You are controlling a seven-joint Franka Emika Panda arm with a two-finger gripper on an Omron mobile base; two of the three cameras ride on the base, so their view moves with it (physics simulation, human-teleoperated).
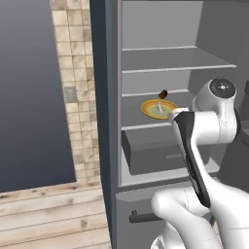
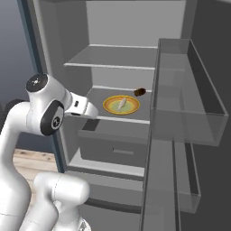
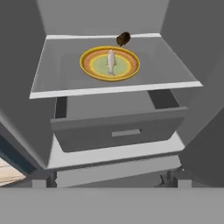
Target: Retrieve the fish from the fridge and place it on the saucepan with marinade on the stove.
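Here the fridge stands open, its door swung out to the right with clear bins along its inside. On the lower of the pale inner shelves sits a yellow plate with an orange ring and a greenish middle, and the fish, small and pale, lies on the centre of that plate, lengthwise from near to far. Just beyond the plate's far right rim, close to the back wall, rests a small dark brown lump; what it is cannot be told. Under that shelf a grey drawer with a slim handle is pulled partly out toward the robot. Above, one more shelf is seen in the base views. The white arm reaches up in front of the fridge, its hand pointing in toward the plate shelf but outside the fridge, well apart from the fish. The claw's fingertips are not clearly visible in any view; it is spread wide and grasps nothing. To the left of the fridge stand a tan tiled wall strip and a wood-plank floor.
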